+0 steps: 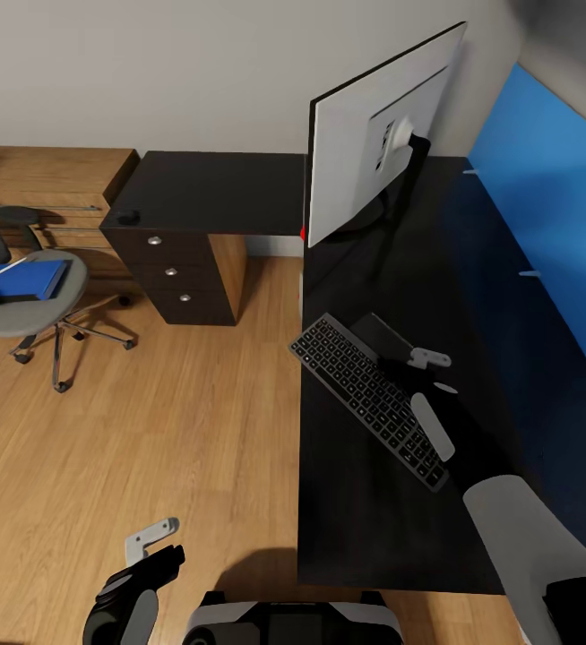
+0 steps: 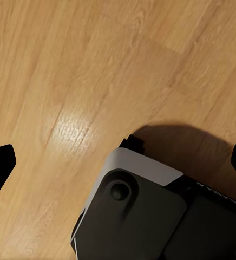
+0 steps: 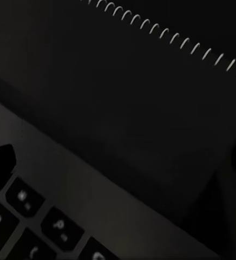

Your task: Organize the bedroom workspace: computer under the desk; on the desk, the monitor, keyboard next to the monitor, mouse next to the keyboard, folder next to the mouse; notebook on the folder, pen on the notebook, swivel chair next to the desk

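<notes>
Keyboard (image 1: 369,397) lies diagonally on the black table (image 1: 392,537), its far-left corner at the table's left edge, well short of the monitor (image 1: 378,134), which stands at the far end turned sideways. Dark spiral-bound notebook (image 3: 150,97) sits just beside the keyboard's far long edge; the right wrist view shows its wire coil. Right pincer (image 1: 429,359) hovers over that notebook, likely lining up a grasp; its opening I cannot tell. Blue folder (image 1: 24,279) rests on the swivel chair (image 1: 33,309), well apart. Left pincer (image 1: 154,537) hangs over the wood floor (image 2: 69,81), fingers spread wide, holding nothing.
</notes>
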Motion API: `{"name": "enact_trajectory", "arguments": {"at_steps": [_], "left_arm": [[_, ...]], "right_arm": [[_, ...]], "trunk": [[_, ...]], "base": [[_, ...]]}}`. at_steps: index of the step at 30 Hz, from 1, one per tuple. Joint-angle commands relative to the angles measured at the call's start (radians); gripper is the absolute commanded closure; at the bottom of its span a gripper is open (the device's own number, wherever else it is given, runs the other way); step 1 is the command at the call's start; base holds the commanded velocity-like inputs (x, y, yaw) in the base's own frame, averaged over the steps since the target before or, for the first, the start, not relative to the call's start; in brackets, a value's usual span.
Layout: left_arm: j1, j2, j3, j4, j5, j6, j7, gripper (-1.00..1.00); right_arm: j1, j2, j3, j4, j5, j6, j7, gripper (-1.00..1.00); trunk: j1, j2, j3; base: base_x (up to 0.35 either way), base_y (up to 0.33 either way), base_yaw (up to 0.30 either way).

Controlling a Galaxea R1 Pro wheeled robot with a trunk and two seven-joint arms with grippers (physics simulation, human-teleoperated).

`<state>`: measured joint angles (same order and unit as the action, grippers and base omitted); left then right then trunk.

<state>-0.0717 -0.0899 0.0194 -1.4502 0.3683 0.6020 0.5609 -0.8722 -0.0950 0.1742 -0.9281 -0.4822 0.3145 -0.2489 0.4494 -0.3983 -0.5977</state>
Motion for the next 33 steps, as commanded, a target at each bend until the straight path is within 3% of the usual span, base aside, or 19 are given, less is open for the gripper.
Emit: {"name": "enact_trajectory", "arguments": {"at_steps": [1,23,33], "left_arm": [[0.000,-0.001,0.001,-0.002,0.011,0.002,0.008,-1.00],[0.000,-0.001,0.002,-0.005,0.011,0.002,0.010,-1.00],[0.000,-0.001,0.000,-0.006,0.011,0.002,0.010,-1.00]], "right_arm": [[-0.001,0.000,0.006,-0.002,-0.010,0.004,-0.012,-1.00],[-0.001,0.013,0.005,0.015,-0.007,0.009,-0.011,-1.00],[-0.002,0.014,0.004,0.101,-0.006,0.006,-0.009,-1.00]], "trunk": [[0.001,-0.002,-0.001],[0.001,-0.002,-0.001],[0.001,-0.002,-0.001]], "base": [[0.000,0.000,0.000],[0.000,0.000,0.000],[0.000,0.000,0.000]]}}
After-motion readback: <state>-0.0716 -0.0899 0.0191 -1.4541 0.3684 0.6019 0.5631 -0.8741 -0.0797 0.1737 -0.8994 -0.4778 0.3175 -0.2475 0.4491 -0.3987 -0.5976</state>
